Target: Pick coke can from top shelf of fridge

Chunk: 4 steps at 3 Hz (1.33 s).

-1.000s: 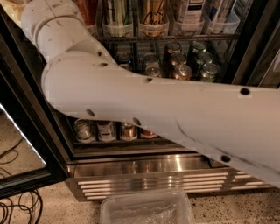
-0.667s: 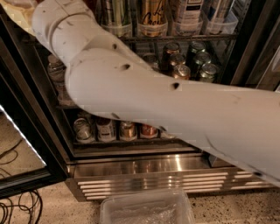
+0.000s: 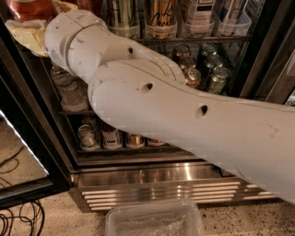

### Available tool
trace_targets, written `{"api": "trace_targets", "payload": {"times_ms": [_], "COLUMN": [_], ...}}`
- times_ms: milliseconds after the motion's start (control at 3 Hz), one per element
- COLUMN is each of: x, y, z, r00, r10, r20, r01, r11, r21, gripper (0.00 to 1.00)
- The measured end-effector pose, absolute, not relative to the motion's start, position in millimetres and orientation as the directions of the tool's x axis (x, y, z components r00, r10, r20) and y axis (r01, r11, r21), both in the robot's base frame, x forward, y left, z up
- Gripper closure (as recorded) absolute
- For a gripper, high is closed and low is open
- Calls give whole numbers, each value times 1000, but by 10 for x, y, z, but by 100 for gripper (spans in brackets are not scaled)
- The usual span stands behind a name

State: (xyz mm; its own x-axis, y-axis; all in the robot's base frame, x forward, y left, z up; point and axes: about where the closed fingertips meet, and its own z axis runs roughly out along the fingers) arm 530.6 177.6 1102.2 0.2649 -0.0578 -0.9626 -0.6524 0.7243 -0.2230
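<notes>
Coke can (image 3: pixel 28 8): red, top-left corner of view, cut off by upper edge, script not readable. Sits at about top shelf (image 3: pixel 193 40) height, by left side of fridge (image 3: pixel 272 55); can't tell if resting on rack or lifted. Gripper (image 3: pixel 37 18), cream-coloured, closed around can, one finger below-left, other to its right. White arm (image 3: pixel 184 120) fills centre, running from lower right up to gripper, hiding much of interior. Top shelf fronted w/ clear trays (image 3: pixel 161 31) holding tall cans (image 3: pixel 159 11). Next rack down: green and bronze cans (image 3: pixel 209 69) at right, clear bottles (image 3: pixel 69 87) at left, partly behind arm. Lower rack: row of small cans (image 3: pixel 113 138). Ribbed steel grille (image 3: pixel 152 184) along base. Clear plastic tub (image 3: pixel 154 221) on speckled floor just in front. Open glass door (image 3: pixel 23 189) at left, cables (image 3: pixel 18 221) near its foot.
</notes>
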Motion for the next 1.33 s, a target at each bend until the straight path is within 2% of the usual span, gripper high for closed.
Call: {"api": "trace_targets", "payload": {"times_ms": [667,1333], "x": [5046,4372], "y": [2081,2090], "z": [11038,10817], "r00": [246,94], "r10": [-68,-63], "r20": [-967,-994], "r01": [-719,-776], "r11": [656,620], "r21": [-229,-112], "gripper": [100,100]}}
